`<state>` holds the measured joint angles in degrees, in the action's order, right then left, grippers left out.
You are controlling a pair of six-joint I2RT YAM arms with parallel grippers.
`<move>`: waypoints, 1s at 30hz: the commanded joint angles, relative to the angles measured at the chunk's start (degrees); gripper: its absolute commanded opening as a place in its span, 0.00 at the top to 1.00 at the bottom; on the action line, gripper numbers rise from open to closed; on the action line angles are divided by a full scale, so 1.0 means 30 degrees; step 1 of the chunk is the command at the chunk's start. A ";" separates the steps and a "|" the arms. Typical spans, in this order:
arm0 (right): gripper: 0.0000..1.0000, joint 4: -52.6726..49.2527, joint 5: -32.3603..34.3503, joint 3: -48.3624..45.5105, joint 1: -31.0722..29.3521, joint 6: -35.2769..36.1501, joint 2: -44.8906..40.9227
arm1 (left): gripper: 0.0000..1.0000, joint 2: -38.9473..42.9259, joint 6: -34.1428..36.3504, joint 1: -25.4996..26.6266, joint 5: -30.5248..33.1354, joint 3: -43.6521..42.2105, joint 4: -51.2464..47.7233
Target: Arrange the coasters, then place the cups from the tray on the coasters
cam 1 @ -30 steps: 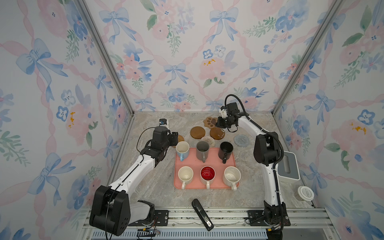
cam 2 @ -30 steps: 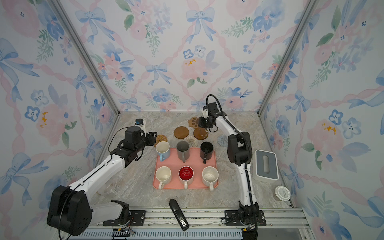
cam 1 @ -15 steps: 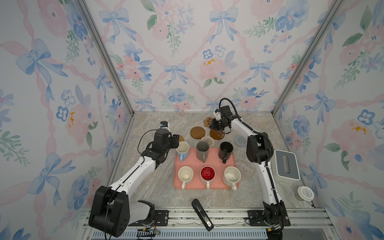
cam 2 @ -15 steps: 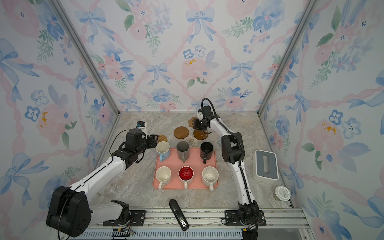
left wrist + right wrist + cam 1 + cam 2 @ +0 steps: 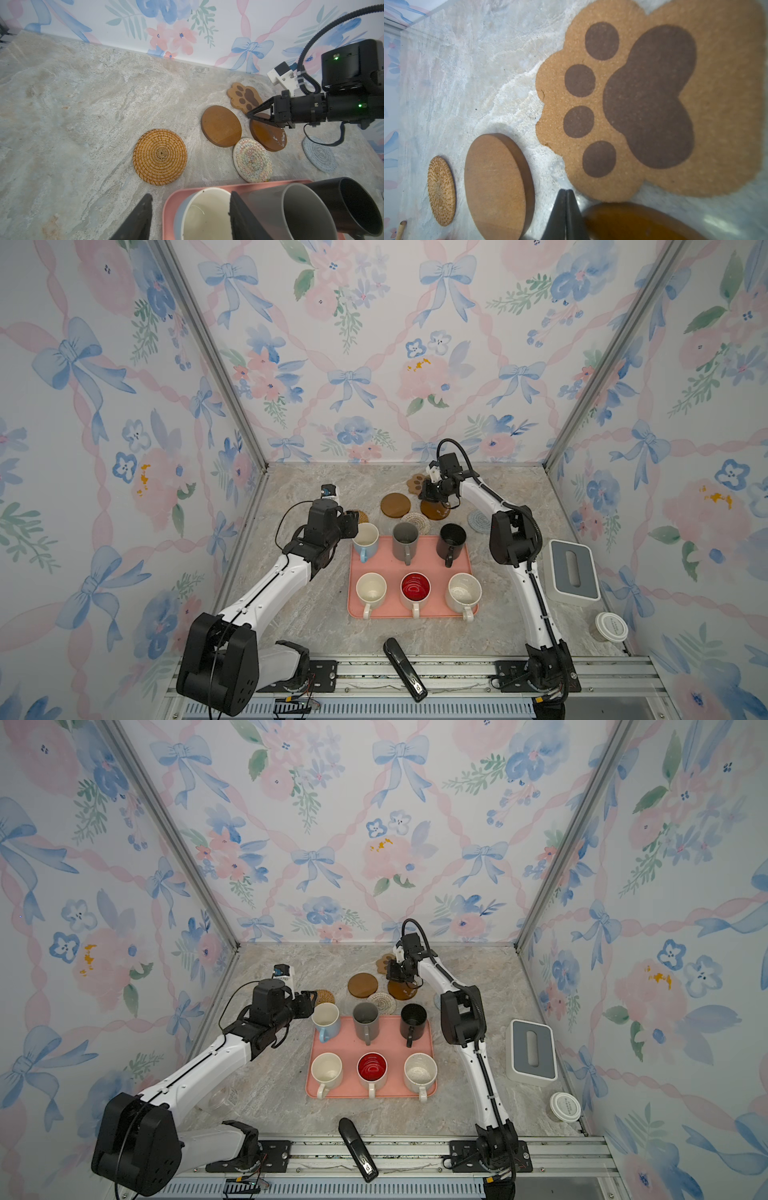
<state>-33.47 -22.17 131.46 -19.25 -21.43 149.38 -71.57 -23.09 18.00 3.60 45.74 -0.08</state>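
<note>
At the table's (image 5: 316, 614) rear, coaster-arranging looked in hand: right claw (image 5: 250, 116), clenched empty, met the dark brown round wooden coaster (image 5: 268, 133) beside the paw-print cork coaster (image 5: 245, 97). Left claw (image 5: 190, 195) gaped about the light blue mug (image 5: 365, 541) on the salmon-pink tray (image 5: 390, 568). Next, probably: push it clear of neighbours.

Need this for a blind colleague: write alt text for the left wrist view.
The right pincer, shut, has its tip at the edge of a dark brown coaster, among five others spread on a marble table. Nearest the camera, the open left pincer frames a blue mug on a pink tray.
</note>
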 commanded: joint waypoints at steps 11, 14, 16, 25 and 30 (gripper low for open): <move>0.95 -0.1026 0.0882 -0.0940 0.0262 0.0722 -0.0553 | 0.44 0.0231 -0.0206 0.0157 -0.0129 -0.0216 0.0337; 0.95 -0.0660 0.0983 -0.1902 0.0452 0.0761 -0.1243 | 0.44 0.0162 -0.0213 0.0190 -0.0144 -0.0216 0.0394; 0.95 -0.0381 0.1004 -0.2578 0.0599 0.0780 -0.1701 | 0.44 0.0137 -0.0231 0.0221 -0.0155 -0.0194 0.0406; 0.95 0.0682 0.0975 -0.5379 0.1193 0.0902 -0.3579 | 0.44 -0.0035 -0.0289 0.0370 -0.0213 -0.0135 0.0524; 0.95 0.1045 0.1005 -0.6523 0.1572 0.0923 -0.4314 | 0.44 -0.0199 -0.0312 0.0503 -0.0231 -0.0018 0.0568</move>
<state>-30.46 -20.12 113.75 -15.33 -19.46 139.26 -71.64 -23.27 19.14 3.55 45.74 0.32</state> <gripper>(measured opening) 0.049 0.557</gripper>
